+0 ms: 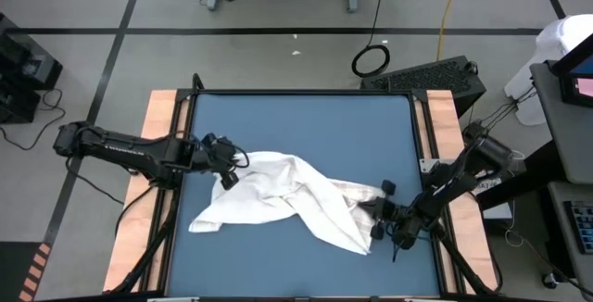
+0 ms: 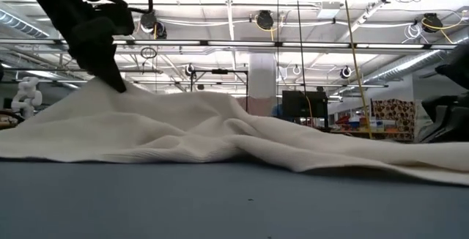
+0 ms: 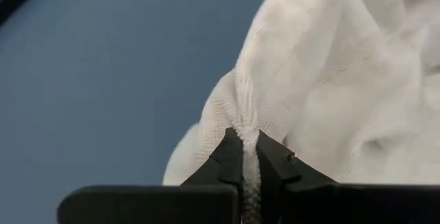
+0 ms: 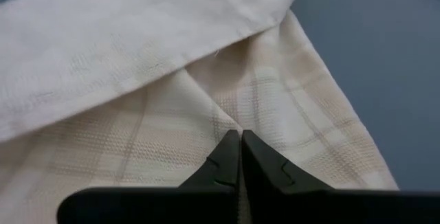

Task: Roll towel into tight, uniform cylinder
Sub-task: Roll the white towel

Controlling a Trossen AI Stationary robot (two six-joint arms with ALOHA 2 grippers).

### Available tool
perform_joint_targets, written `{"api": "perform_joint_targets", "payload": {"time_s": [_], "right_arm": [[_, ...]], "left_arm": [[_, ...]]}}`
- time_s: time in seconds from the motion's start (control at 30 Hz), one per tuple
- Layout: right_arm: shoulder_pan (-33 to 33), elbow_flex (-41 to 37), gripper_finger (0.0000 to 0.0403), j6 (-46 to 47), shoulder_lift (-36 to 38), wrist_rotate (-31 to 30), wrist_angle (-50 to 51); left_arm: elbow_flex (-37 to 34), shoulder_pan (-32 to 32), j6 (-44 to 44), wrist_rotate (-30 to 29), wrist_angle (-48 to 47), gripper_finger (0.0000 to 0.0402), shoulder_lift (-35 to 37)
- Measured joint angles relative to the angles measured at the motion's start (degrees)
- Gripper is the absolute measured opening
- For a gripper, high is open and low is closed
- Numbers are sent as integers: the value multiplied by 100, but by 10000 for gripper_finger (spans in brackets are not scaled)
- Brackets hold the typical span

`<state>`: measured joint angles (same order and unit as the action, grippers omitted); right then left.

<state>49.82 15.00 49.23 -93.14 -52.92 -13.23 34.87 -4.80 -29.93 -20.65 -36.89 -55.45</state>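
Observation:
The white towel lies crumpled across the middle of the blue mat, faint checked lines showing at its right end. My left gripper is shut on its far-left part, which rises to a peak in the low view. My right gripper is shut on the towel's right end, low over the mat. The rest of the cloth rests in loose folds on the mat. My left gripper pinches a bunched, gathered fold of the towel between its two fingertips. It comes slanting down from the table's left side. That part is lifted off the mat, and the cloth fans out from the pinch down to the mat. My right gripper pinches the checked cloth at the towel's right end between its two fingertips, slanting down from the table's right side. One layer or several, I cannot tell. A folded-over flap lies just beyond the pinch.
Bare blue mat lies along the far side and at the near left. Wooden table strips flank the mat. Beyond the far right corner sit a dark keyboard-like box and a cable loop on the floor.

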Motion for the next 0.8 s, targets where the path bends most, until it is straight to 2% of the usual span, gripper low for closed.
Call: {"api": "perform_joint_targets", "payload": {"time_s": [0.17, 0.33, 0.4, 0.5, 0.67, 0.8], "right_arm": [[7, 0, 6, 163, 819, 430, 1184], [7, 4, 6, 173, 1311, 785, 1830], [11, 7, 6, 175, 1422, 869, 1993], [11, 11, 6, 184, 1512, 968, 2208], [11, 13, 6, 197, 1543, 1011, 2366], [11, 15, 6, 201, 1541, 1000, 2377]], "left_arm": [[0, -220, -183, 90, 43, 18, -2], [0, -499, -238, 395, 104, 28, -2], [0, -650, -171, 702, 269, 47, -2], [0, -841, -234, 810, 471, 92, -2], [0, -1020, -423, 624, 437, 169, -2], [0, -1099, -424, 347, 692, 207, -2]]}}
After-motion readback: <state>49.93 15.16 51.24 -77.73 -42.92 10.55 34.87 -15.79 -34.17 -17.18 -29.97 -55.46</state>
